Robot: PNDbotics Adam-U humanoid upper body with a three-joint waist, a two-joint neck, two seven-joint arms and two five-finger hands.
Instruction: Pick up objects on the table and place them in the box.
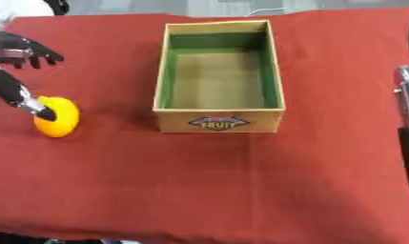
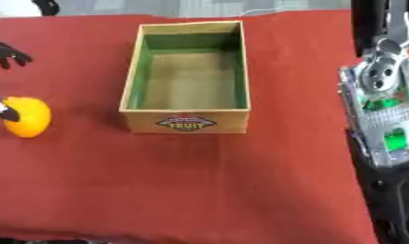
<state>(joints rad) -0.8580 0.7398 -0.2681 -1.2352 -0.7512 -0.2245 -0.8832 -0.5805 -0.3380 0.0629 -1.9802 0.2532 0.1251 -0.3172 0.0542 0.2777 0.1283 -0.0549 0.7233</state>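
Your left hand (image 1: 20, 71) is spread open, one fingertip above the orange fruit (image 1: 57, 116), which lies on the red cloth (image 1: 240, 181) left of the empty box (image 1: 218, 121). The fruit sits below your fingers; this hand is nearer.

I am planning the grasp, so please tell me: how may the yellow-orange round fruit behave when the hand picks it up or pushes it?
The yellow-orange fruit looks rounded, so a push would probably roll it across the red cloth. Its skin looks smooth, so it may slip from the left hand, whose fingertip is still above it. It seems solid, probably not floppy.
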